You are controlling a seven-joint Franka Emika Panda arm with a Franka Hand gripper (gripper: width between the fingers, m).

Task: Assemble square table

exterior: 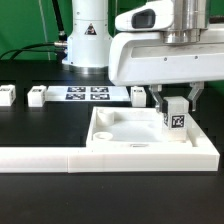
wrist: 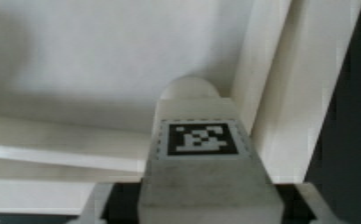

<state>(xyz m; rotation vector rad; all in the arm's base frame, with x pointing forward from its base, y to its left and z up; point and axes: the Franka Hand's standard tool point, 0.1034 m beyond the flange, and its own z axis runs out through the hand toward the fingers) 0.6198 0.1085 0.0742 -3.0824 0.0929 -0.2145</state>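
bright even light, faint soft shadows, coarse resolution, wrist view close-up soft and blurred

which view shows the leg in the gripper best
The wrist view: the leg fills the lower middle of the frame, tag facing the camera, tip near the tabletop rim. The exterior view shows it small, held in the gripper.

Robotics lab bench, not a home or shop. Large white robot arm (exterior: 88, 40) stands on a matte black tabletop (exterior: 40, 125), its bulky white wrist housing (exterior: 150, 50) hanging over the work area. Thin flat white marker board (exterior: 88, 94) with black square tags lies on the table. Same printed tag on each small white plastic block leg (exterior: 38, 96), one in the lower middle of the wrist view. Long white L-shaped barrier (exterior: 60, 157) fences the front, plain green backdrop
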